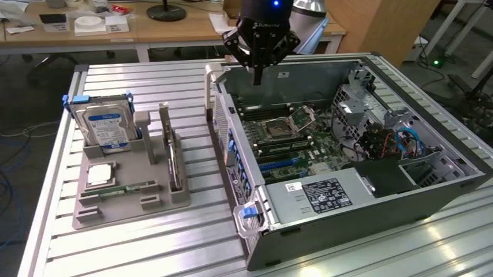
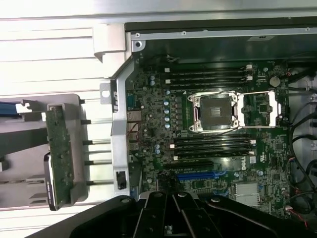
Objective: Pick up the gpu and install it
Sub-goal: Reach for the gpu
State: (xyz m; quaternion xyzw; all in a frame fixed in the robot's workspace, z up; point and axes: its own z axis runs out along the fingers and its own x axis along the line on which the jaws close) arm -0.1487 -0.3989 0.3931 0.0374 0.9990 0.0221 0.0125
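Grey holder tray (image 1: 127, 167) is seen on the bench (image 1: 154, 242) at the exterior view's left. The gpu (image 1: 174, 164) is stood on edge in it, long axis running far to near. Rightward, above the open computer case (image 1: 331, 225), the gripper (image 1: 257, 78) is pinched together, empty.

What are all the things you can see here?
table: 1, silver, under everything.
tray: 1, grey, exterior view's left.
hard drive: 1, silver with blue label, upright in tray.
gpu: 1, dark, upright in tray.
RAM: 1, green, flat in tray.
case: 1, dark grey, open, exterior view's right.
motherboard: 1, green, inside case.
end effector: 1, black, above case.
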